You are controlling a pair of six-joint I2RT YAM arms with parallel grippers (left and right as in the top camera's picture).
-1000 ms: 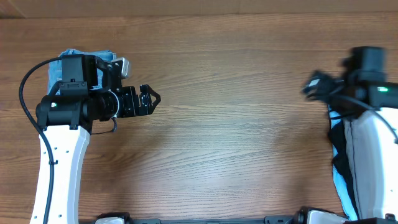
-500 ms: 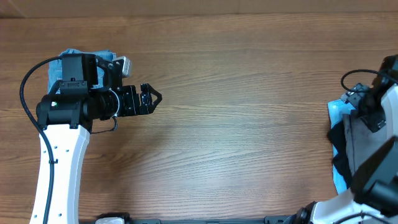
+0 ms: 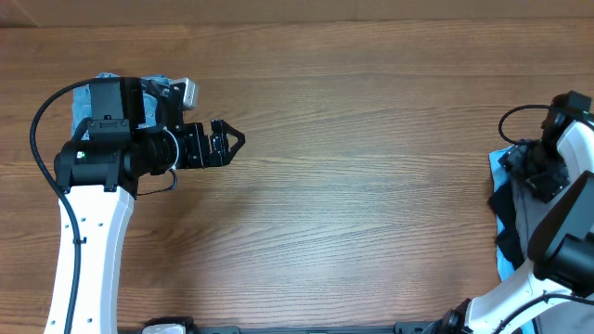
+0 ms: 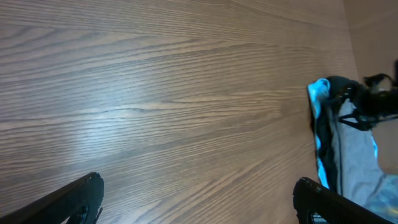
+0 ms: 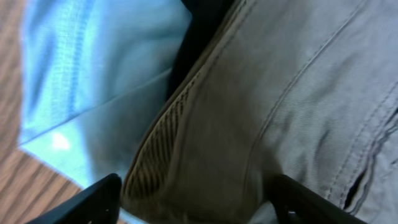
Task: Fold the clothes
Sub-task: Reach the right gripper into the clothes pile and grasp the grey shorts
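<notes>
The grey shorts [image 3: 533,221] lie in a pile at the table's right edge, on a black garment and a light blue cloth. My right gripper [image 3: 521,165] is down on the pile's upper left end. In the right wrist view its jaws [image 5: 199,208] stand wide open with a raised fold of the grey shorts [image 5: 280,106] and its ribbed waistband edge between them. My left gripper [image 3: 229,141] is open and empty over bare wood at the left. The left wrist view shows its fingers [image 4: 78,196] apart and the grey shorts [image 4: 354,149] far off.
Folded blue denim [image 3: 100,85] lies at the far left, partly under my left arm. A black garment [image 5: 202,25] and a light blue cloth [image 5: 93,68] lie under the grey shorts. The pile runs off the right edge of the wooden table [image 3: 371,186].
My right arm has swung from above the pile down onto it, and the grey cloth now sits between its jaws. My left gripper has shifted slightly up and right.
</notes>
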